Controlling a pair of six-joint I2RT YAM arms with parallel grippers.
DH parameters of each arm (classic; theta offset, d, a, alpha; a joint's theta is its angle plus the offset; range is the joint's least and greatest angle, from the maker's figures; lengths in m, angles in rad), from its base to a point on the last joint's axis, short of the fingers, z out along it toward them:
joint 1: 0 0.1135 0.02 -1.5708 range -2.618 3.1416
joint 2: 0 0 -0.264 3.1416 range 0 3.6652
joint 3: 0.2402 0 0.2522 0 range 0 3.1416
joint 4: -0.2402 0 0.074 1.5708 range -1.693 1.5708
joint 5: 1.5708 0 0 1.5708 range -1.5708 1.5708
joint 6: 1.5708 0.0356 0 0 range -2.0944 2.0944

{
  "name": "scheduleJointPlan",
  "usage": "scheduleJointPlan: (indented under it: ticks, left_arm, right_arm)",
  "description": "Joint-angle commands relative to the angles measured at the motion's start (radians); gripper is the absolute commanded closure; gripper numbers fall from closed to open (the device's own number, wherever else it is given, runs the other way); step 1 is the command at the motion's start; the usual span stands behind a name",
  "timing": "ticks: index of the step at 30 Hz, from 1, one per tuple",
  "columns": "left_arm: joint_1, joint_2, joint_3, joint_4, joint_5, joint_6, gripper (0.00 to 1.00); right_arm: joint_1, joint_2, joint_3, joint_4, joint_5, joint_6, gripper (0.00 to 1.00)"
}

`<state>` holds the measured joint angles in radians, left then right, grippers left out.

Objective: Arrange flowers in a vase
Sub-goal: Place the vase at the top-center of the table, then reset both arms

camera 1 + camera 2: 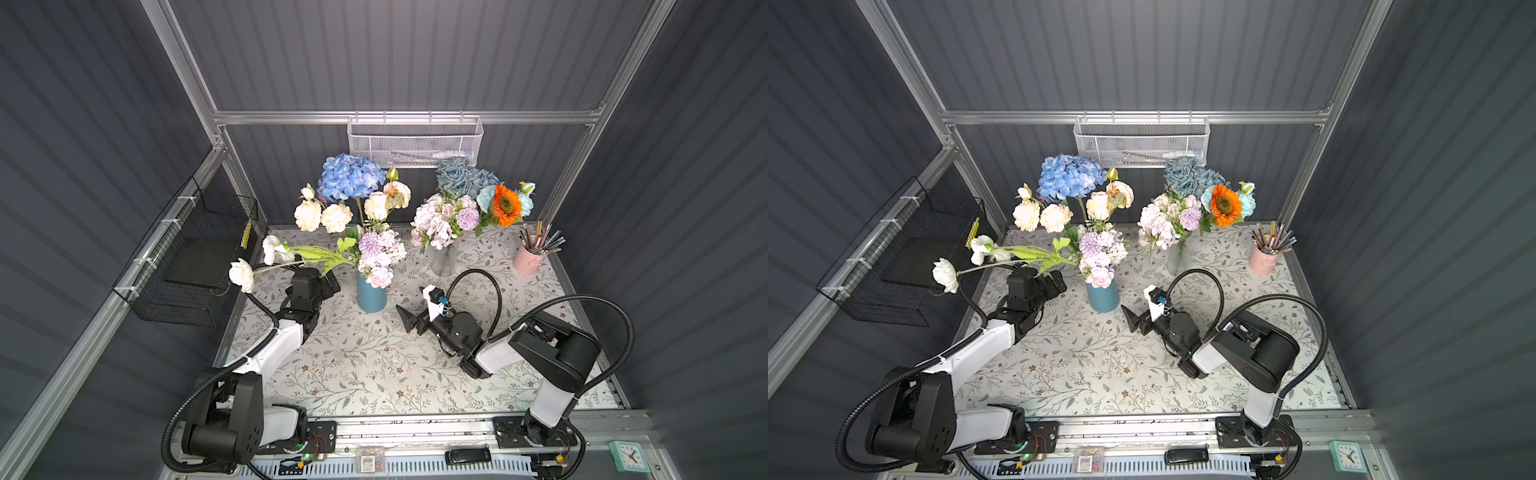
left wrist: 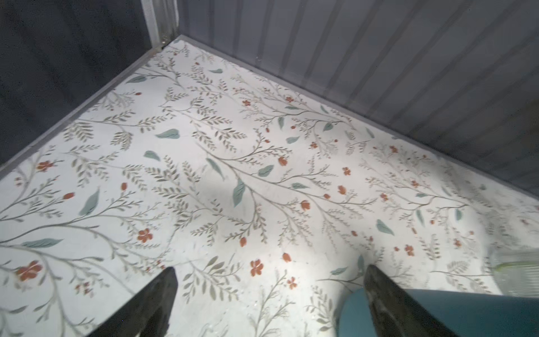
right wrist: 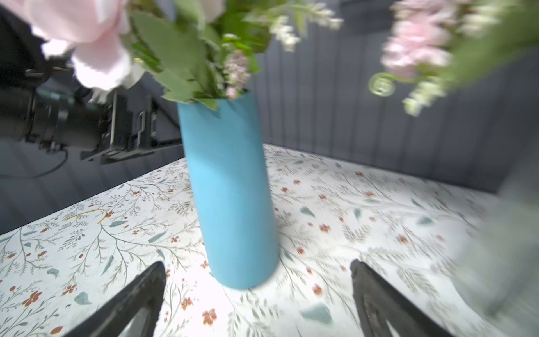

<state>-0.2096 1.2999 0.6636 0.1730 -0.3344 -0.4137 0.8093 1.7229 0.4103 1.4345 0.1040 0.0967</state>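
Plainly, left tool point(image 2: 269, 274) gaped wide just beside the blue vase point(image 1: 371, 297), toward the desk's point(image 1: 353, 374) left edge; right tool point(image 1: 405, 319), likewise wide, faced the vase; front desk lay open.

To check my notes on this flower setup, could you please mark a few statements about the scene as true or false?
1. The left gripper and right gripper are both open and empty. True.
2. The orange sunflower stands in the blue vase. False: it is in the clear glass vase.
3. The pink cup holds pencils. True.
4. The white flowers stand straight upright. False: they lean far out sideways from the blue vase.
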Motion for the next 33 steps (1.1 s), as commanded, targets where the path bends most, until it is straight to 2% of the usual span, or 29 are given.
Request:
scheduleJointPlan:
  ticks: [1, 4, 6, 9, 15, 19, 22, 26, 27, 29, 30, 32, 33]
  left_arm:
    - [-0.004, -0.011, -0.038, 0.044, -0.164, 0.114, 0.0]
    - [-0.004, -0.004, -0.061, 0.146, -0.209, 0.19, 0.0]
    - [-0.004, 0.02, -0.077, 0.221, -0.235, 0.236, 0.0]
    - [-0.004, 0.075, -0.084, 0.289, -0.28, 0.287, 0.0]
    - [-0.004, 0.166, -0.108, 0.418, -0.347, 0.359, 0.0]
    - [-0.004, 0.249, -0.104, 0.476, -0.335, 0.408, 0.0]
    - [-0.004, 0.328, -0.111, 0.567, -0.303, 0.44, 0.0]
    - [-0.002, 0.392, -0.14, 0.665, -0.214, 0.48, 0.0]
    - [0.0, 0.399, -0.157, 0.712, -0.187, 0.495, 0.0]
    - [0.019, 0.379, -0.171, 0.688, -0.118, 0.484, 0.0]
    - [0.028, 0.379, -0.186, 0.721, -0.087, 0.483, 0.0]
    - [0.046, 0.382, -0.205, 0.757, -0.036, 0.485, 0.0]
    - [0.057, 0.383, -0.211, 0.759, -0.007, 0.478, 0.0]
  right_arm:
    - [-0.03, -0.121, -0.056, -0.04, 0.119, 0.068, 0.01]
    - [-0.058, -0.293, -0.053, -0.293, 0.183, 0.05, 0.01]
    - [-0.094, -0.423, -0.008, -0.547, 0.207, 0.05, 0.01]
    - [-0.16, -0.552, 0.047, -0.81, 0.226, 0.05, 0.01]
    - [-0.28, -0.735, 0.071, -1.057, 0.291, -0.042, 0.01]
    - [-0.418, -0.765, 0.101, -1.21, 0.312, -0.08, 0.01]
    - [-0.532, -0.715, 0.062, -1.15, 0.248, -0.137, 0.01]
    - [-0.609, -0.529, 0.018, -0.97, 0.218, -0.179, 0.01]
    - [-0.626, -0.482, 0.013, -0.925, 0.187, -0.18, 0.01]
    - [-0.651, -0.4, 0.0, -0.805, 0.144, -0.199, 0.01]
    - [-0.654, -0.384, 0.02, -0.806, 0.14, -0.211, 0.01]
    - [-0.684, -0.333, 0.008, -0.665, 0.091, -0.213, 0.01]
    - [-0.709, -0.313, 0.033, -0.713, 0.077, -0.185, 0.01]
